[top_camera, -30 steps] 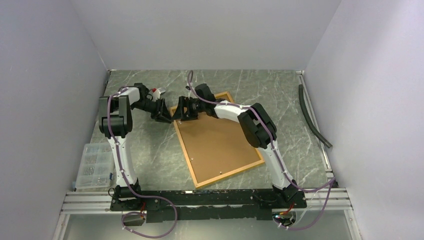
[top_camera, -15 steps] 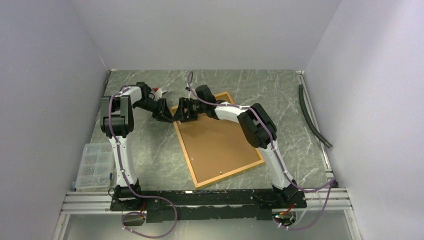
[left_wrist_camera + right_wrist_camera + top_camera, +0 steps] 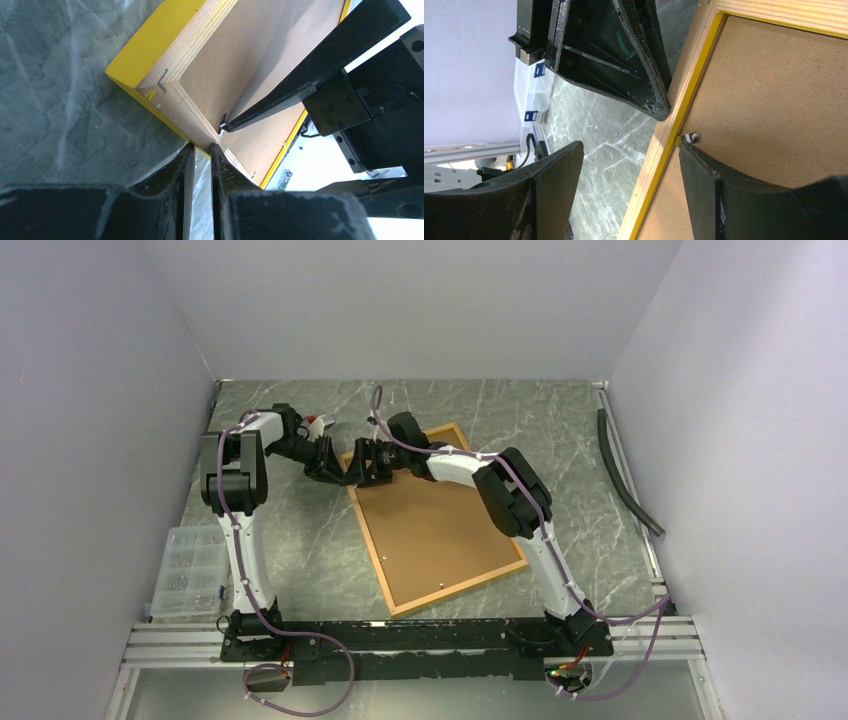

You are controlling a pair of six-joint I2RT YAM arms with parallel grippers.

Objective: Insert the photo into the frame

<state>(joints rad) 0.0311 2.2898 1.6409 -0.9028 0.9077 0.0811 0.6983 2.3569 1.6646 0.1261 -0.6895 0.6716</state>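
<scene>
The frame point(image 3: 460, 586) lies back-up on the table, pale wood rails with a yellow edge point(image 3: 145, 47), and a brown backing board point(image 3: 435, 525) sits inside it. The photo is out of view. Both grippers meet at the frame's far-left corner. My left gripper point(image 3: 335, 472) point(image 3: 201, 147) has its tips against the outer edge of the corner rail. Its jaws are only a narrow slit apart, with the frame's edge between them. My right gripper point(image 3: 358, 465) point(image 3: 631, 145) is open astride the left rail point(image 3: 684, 100). One finger hangs over the table, the other is on the board by a small metal tab point(image 3: 693, 136).
A clear plastic parts box point(image 3: 188, 572) sits at the near left by the left arm's base. A black hose point(image 3: 625, 475) lies along the right wall. An aluminium rail point(image 3: 400, 638) carrying both arm bases runs along the near edge. Walls enclose three sides.
My left gripper's jaws have narrowed to a slit. The right gripper has edged left toward the left gripper at the frame's corner. The frame has not moved.
</scene>
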